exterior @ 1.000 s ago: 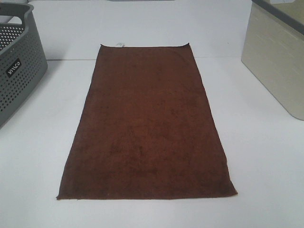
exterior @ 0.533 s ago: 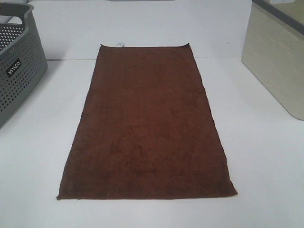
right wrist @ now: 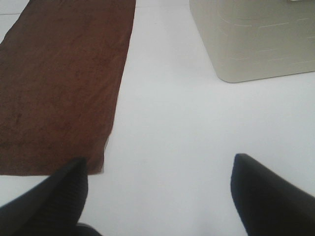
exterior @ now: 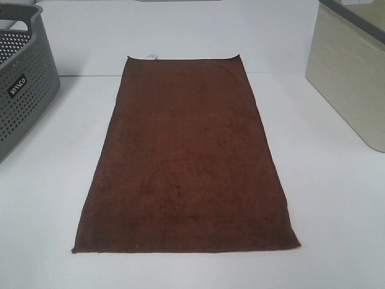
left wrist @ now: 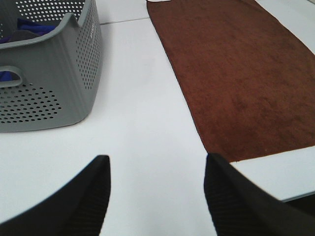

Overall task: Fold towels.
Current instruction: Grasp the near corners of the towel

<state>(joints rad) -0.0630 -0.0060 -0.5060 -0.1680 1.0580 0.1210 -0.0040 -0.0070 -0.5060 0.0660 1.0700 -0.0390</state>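
A dark reddish-brown towel lies spread flat on the white table, long side running away from me, with a small white tag at its far short edge. Neither gripper appears in the high view. The left wrist view shows my left gripper open over bare table, with the towel off to one side of it. My right gripper also stands open with nothing between its fingers, above bare table beside the towel's near corner.
A grey perforated basket stands at the left of the table, holding some blue cloth. A beige bin stands at the right. A seam crosses the table near the towel's far end.
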